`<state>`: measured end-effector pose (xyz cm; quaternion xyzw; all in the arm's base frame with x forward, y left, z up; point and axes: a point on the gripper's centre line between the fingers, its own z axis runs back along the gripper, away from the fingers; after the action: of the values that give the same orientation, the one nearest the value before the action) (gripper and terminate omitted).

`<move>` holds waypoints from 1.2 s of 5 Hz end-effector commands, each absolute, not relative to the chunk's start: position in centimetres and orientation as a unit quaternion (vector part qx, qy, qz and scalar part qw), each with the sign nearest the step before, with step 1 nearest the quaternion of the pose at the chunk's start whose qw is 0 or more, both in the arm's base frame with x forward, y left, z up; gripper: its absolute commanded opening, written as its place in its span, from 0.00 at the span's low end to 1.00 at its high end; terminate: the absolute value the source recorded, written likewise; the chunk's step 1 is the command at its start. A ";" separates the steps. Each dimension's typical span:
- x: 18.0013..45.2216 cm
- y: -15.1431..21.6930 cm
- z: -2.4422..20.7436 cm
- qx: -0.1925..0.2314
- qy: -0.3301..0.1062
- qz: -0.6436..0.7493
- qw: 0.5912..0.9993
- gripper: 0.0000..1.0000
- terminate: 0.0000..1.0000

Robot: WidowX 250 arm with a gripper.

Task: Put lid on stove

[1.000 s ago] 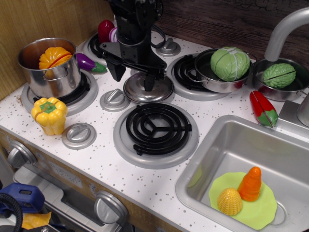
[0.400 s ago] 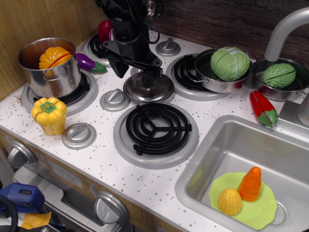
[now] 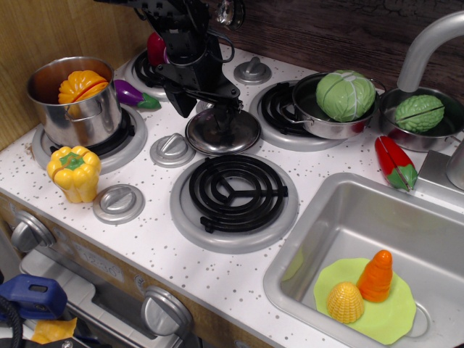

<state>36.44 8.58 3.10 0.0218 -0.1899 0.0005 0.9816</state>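
Since the earlier frames the claw [image 3: 205, 107] has come down slightly and drifted toward the back-left; the lid itself has not moved. Claw fingers now stand spread apart and hold nothing, one tip above the lid's back-left rim, the other just over its knob, apparently apart from it. Lid lies flat on the white speckled surface of the stove [image 3: 145, 239], in the gap between burners, just behind the front centre burner coil [image 3: 233, 192] and beside a grey dial [image 3: 172, 150] to its left. Steel pot [image 3: 75, 101] sits on the left burner with an orange toy pumpkin [image 3: 81, 85] inside. Yellow toy pepper [image 3: 73, 172] stands in front of the pot, near another dial [image 3: 118, 204]. Purple eggplant [image 3: 135, 95] lies behind the pot, to its right. Pan holding a green cabbage [image 3: 345, 94] rests on the back right burner. Second green vegetable [image 3: 418, 112] sits in a bowl near the faucet [image 3: 428, 47]. Red-green chili [image 3: 396, 164] lies on the surface by the sink [image 3: 341, 217]. Inside the sink, a lime plate [image 3: 395, 312] carries an orange carrot [image 3: 376, 276] and a yellow corn piece [image 3: 345, 301].
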 end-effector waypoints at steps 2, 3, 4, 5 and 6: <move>38.4 8.0 4.1 0.025 -0.220 -0.004 0.975 1.00 0.00; 38.4 7.7 4.0 0.022 -0.223 0.004 0.975 0.00 0.00; 38.3 7.6 4.3 0.027 -0.221 0.009 0.975 0.00 0.00; 38.4 7.7 6.1 0.041 -0.207 0.010 0.977 0.00 0.00; 38.6 7.5 8.9 0.067 -0.181 0.017 0.981 0.00 0.00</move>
<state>37.27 7.78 6.73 0.0764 -0.1278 0.0199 0.9887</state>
